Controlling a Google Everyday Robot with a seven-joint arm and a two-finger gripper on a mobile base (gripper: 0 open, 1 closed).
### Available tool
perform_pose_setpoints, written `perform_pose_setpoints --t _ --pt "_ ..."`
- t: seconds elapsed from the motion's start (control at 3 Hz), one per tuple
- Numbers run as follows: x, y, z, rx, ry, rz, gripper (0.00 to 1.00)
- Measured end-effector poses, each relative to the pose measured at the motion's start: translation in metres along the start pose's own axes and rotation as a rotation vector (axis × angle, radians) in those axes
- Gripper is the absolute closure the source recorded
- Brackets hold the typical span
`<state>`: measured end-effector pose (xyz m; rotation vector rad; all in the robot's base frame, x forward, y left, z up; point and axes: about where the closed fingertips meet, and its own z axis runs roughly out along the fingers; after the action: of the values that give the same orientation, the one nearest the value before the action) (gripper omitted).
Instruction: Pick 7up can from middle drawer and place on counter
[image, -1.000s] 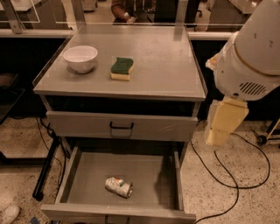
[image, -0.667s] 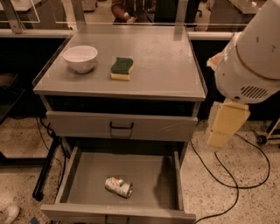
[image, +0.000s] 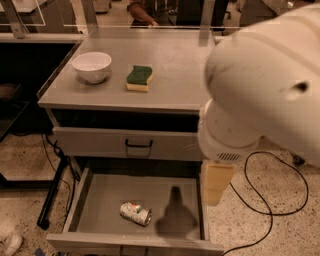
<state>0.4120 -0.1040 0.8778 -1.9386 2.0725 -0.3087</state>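
The 7up can (image: 135, 213), dented and silvery-green with red and white marks, lies on its side on the floor of the open middle drawer (image: 107, 197), near its front. The grey counter (image: 190, 75) is above. My big white arm fills the right side of the view. My gripper (image: 217, 184) shows as a beige block hanging under the wrist, above the drawer's right wall, to the right of the can and well above it. It casts a shadow on the drawer floor just right of the can. It holds nothing that I can see.
A white bowl (image: 92, 66) and a green-and-yellow sponge (image: 139, 78) sit on the counter's left half. The drawer above the open one is closed, with a dark handle (image: 138, 145). A black cable (image: 272, 200) loops on the floor at right.
My arm has swung left and closer to the camera, now covering the counter's right side. The gripper has moved left to the drawer's right wall. The can has not moved.
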Motion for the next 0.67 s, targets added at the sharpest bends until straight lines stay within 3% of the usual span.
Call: perform_pose_setpoints --t 0.33,0.67 --pt "-0.0095 0.0191 0.0414 -0.085 0.014 -0.03 0.0" --pt "-0.0114 0.0244 0.0505 -0.105 0.013 -0.034 0.0"
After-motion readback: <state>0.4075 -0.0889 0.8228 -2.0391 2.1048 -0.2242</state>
